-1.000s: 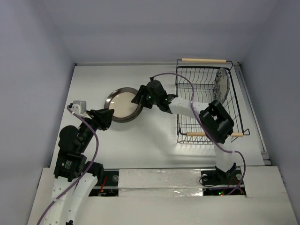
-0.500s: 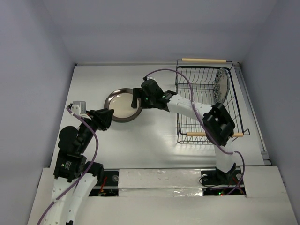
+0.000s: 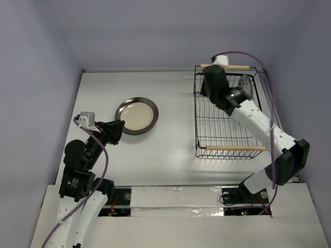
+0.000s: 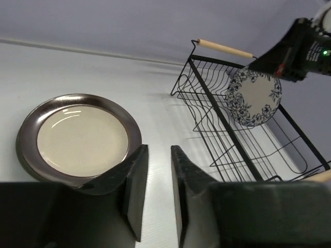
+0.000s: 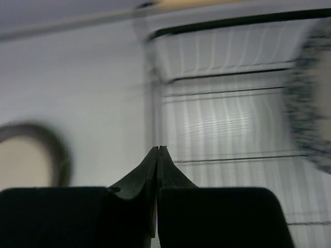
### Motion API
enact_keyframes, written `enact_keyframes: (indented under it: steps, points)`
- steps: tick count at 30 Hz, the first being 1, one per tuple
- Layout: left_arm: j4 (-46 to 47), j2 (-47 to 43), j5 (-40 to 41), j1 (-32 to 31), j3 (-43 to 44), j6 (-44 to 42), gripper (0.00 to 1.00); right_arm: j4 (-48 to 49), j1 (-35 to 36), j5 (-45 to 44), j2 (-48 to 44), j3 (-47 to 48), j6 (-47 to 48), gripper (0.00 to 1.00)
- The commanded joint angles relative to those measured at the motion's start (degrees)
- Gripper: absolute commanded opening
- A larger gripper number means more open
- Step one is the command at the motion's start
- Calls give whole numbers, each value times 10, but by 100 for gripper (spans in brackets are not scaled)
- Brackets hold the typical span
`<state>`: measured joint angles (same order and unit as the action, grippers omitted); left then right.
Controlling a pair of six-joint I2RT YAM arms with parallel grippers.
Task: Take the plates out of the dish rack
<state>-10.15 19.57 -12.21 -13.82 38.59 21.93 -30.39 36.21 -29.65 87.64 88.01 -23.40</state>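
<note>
A dark-rimmed beige plate [image 3: 137,115] [image 4: 83,137] lies flat on the table, left of the dish rack [image 3: 198,119] [image 4: 217,111]. One white plate with a dark floral rim [image 3: 248,89] [image 4: 253,95] stands upright at the rack's far right. My right gripper [image 3: 202,92] [image 5: 158,149] hovers over the rack's far left corner, shut and empty. The right wrist view is blurred by motion. My left gripper [image 3: 120,126] [image 4: 159,150] sits low beside the beige plate's near edge, jaws a narrow gap apart with only bare table between them.
The rack's two wooden handles [image 3: 225,66] [image 3: 236,148] mark its far and near ends. Grey walls close in the table at the back and both sides. The right arm's elbow [image 3: 289,160] hangs past the rack's near right corner.
My right gripper let go of the beige plate, swung right to the rack's far corner and shut. The plate stays flat on the table. My left jaws narrowed.
</note>
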Motion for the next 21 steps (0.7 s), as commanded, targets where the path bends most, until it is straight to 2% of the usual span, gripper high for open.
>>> enact_keyframes:
  steps: [1,2,3,4,6,7,8,9,10,13,18,19,21]
  points:
    - [29,-16,-18,-3,-6,0,15,-104,-103,-156,-19,-16,29,0]
    - [29,-23,-18,-3,-7,1,10,-117,-118,-174,-21,-15,29,0]
    - [29,-24,-17,-10,-6,0,3,-134,-133,-192,-24,-16,32,10]
    - [29,-26,-15,-10,-5,1,1,-141,-160,-220,-29,-17,33,19]
    - [28,-27,-6,-16,-2,2,0,-146,-184,-219,-28,-17,48,46]
    - [26,-25,-2,-16,1,1,0,-158,-193,-226,-25,-10,51,66]
    - [23,-23,-1,-16,3,1,0,-161,-207,-234,-12,-8,56,71]
    - [21,-22,-3,-16,3,0,2,-169,-213,-242,-2,-6,63,74]
    - [21,-23,-6,-16,2,0,8,-180,-219,-248,6,2,66,74]
    - [26,-30,-18,-16,0,0,20,-167,-227,-229,32,4,86,73]
    - [23,-38,-18,-16,1,0,24,-150,-239,-250,114,23,117,66]
    - [24,-39,-18,-16,0,-1,25,-153,-239,-275,126,26,118,58]
    - [24,-42,-19,-16,0,0,25,-155,-239,-291,145,36,121,55]
